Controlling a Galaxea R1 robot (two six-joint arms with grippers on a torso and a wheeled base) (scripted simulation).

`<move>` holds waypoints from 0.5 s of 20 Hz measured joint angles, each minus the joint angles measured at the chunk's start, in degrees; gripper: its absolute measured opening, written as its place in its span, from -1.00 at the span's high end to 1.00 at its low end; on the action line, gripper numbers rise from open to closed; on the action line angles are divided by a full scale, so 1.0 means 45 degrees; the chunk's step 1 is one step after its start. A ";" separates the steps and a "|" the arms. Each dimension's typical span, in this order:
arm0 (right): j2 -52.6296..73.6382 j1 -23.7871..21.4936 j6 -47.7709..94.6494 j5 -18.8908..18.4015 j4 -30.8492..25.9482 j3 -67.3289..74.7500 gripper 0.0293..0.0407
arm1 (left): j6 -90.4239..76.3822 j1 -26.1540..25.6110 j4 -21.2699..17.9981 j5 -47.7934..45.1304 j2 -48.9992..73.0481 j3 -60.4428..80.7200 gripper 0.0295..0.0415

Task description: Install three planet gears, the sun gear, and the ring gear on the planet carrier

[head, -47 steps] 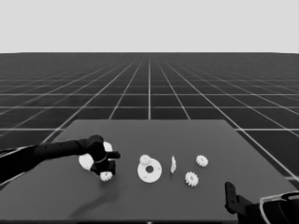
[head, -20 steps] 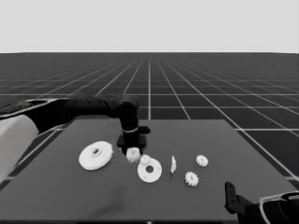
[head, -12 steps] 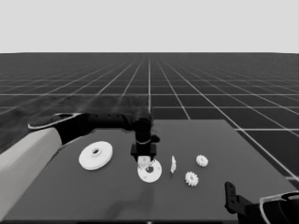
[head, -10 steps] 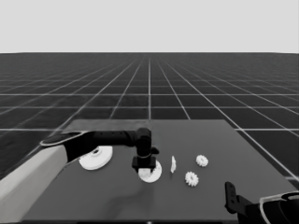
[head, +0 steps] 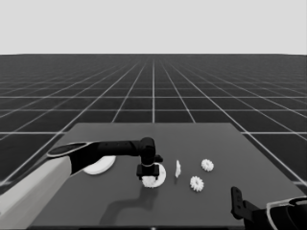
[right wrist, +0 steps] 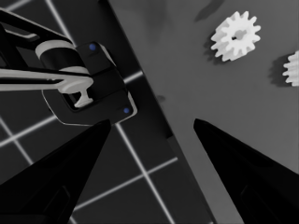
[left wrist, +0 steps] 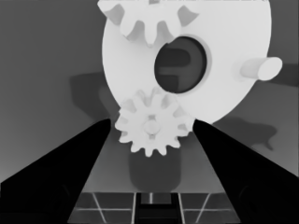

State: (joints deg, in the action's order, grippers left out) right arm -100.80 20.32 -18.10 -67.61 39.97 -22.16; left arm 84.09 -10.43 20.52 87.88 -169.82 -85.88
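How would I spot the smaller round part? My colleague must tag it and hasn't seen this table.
Start at the dark table and follow the left arm to the left gripper hovering mid-table. The smaller round part lies under it. Its neighbour, the larger round part, is bigger and sits farther left, behind the arm.

The smaller round part serves as landmark. The left gripper stands over it, with one gear between its fingers at the part's edge. Left of it lies the larger round part. Right of it stands the thin white piece, then two gears.
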 joint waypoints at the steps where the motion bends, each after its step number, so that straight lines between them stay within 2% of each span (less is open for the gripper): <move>1: 0.0000 0.0000 0.0000 0.0000 0.0000 0.0000 -0.61 | -0.0001 -0.0001 0.0002 -0.0001 0.0000 -0.0002 -0.47; 7: 0.0000 0.0000 0.0000 0.0000 0.0000 0.0000 -0.61 | -0.0002 -0.0003 0.0004 -0.0002 -0.0001 -0.0005 -0.49; 8: 0.0000 0.0000 0.0000 0.0000 0.0000 0.0000 -0.61 | 0.1072 0.1480 -0.1846 0.0625 0.0358 0.1549 -0.49; 9: 0.0000 0.0000 0.0000 0.0000 0.0000 0.0000 -0.61 | 0.1474 0.3040 -0.3183 0.0659 0.0407 0.2016 -0.49; 10: 0.0000 0.0000 0.0000 0.0000 0.0000 0.0000 -0.61 | 0.1506 0.3981 -0.4011 0.0579 0.0381 0.2022 -0.49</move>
State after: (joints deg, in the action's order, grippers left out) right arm -100.80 20.32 -18.10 -67.61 39.97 -22.16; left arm 90.87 7.49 2.47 90.49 -168.11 -76.79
